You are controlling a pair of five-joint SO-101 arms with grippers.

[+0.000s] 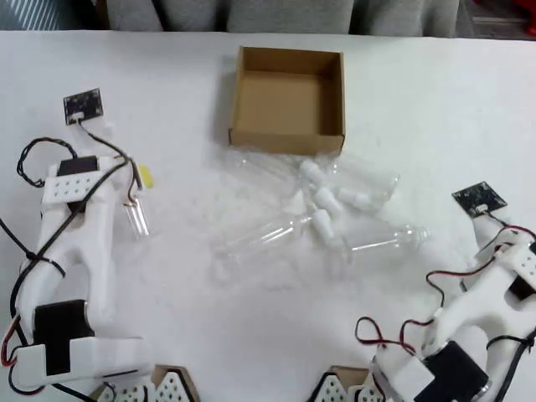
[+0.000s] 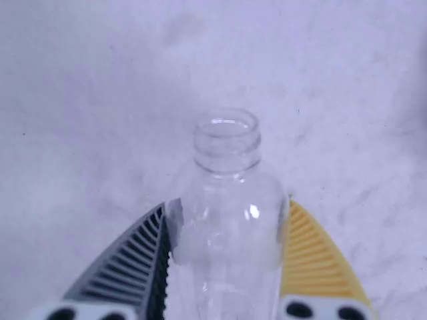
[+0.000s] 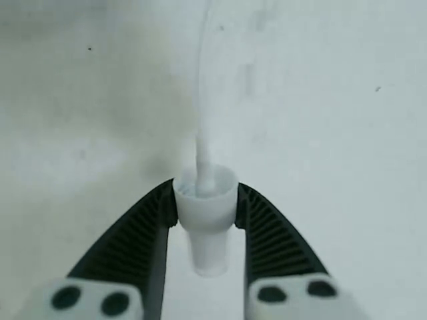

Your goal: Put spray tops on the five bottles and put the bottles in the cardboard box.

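A white table (image 1: 435, 92) is seen from above, with two white robot arms at its near edge. The left arm (image 1: 79, 226) stretches over the table's left side. The right arm (image 1: 481, 310) sits folded at the near right corner. At the far middle stands the open cardboard box (image 1: 285, 138), its floor bare, so no bottle has been packed yet. Just in front of the box lies a loose heap of clear bottles (image 1: 268, 237) on their sides. There appear to be about four, though the see-through plastic makes the count unsure. Several white spray tops (image 1: 328, 201) are mixed in among them. One top seems to sit at a bottle's neck, but it cannot be told whether it is fitted. Well to the left of the heap, the left gripper (image 2: 227, 212), one finger grey and one yellow, is pinched on the body of a single bottle (image 2: 227, 193). Its threaded neck is open and uncapped. The right gripper (image 3: 205, 197), with black fingers, is pinched on one spray top (image 3: 205, 210), whose thin dip tube (image 3: 200, 120) points away from the wrist. Judging by this, the task is near its start. The first bottle and top are each held but not joined, and capping and boxing all five bottles is left to do.
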